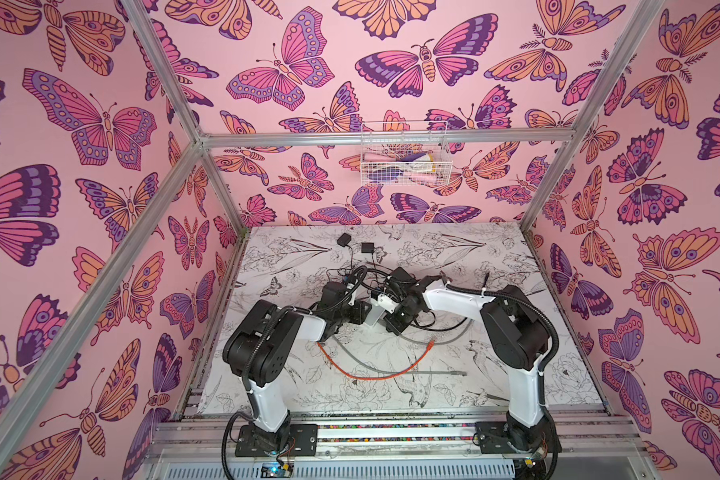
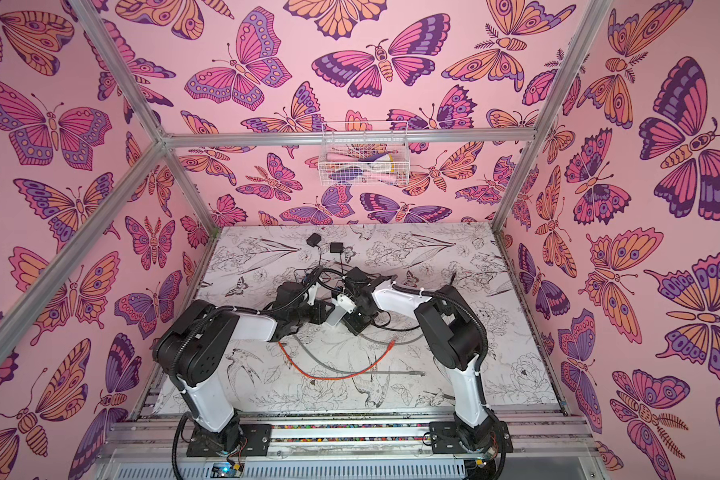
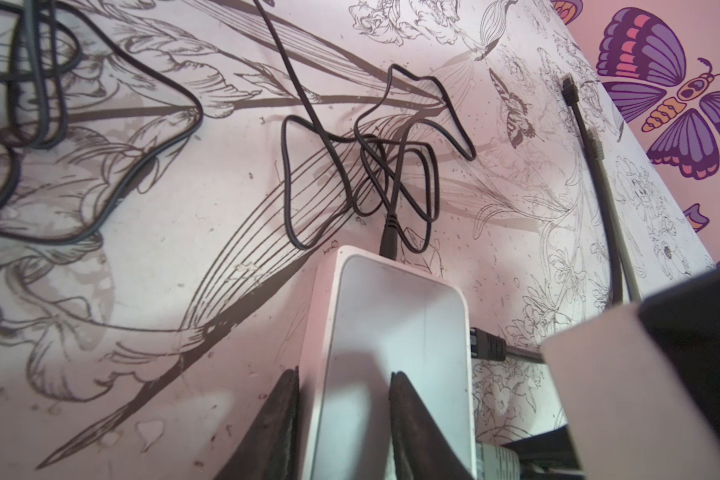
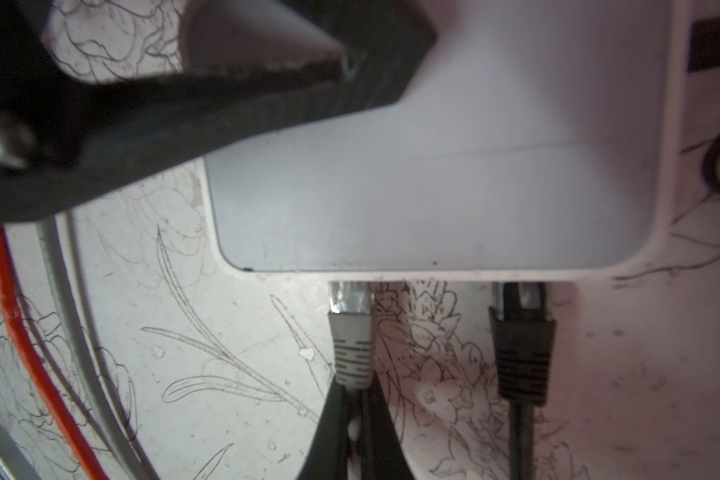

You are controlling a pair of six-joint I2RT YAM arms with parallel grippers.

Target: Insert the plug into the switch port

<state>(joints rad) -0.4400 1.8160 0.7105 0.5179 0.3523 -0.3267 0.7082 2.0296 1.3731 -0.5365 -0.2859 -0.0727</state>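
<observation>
Here the left gripper clamps the white switch, while the right gripper pinches the grey plug, its tip at the switch's edge.

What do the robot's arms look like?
Both the left arm and right arm have white tube-like links joined by chunky black round joints. Ribbed black cable hoses run along them, tied with white zip ties. Their fingers are black, pointed wedges.
</observation>
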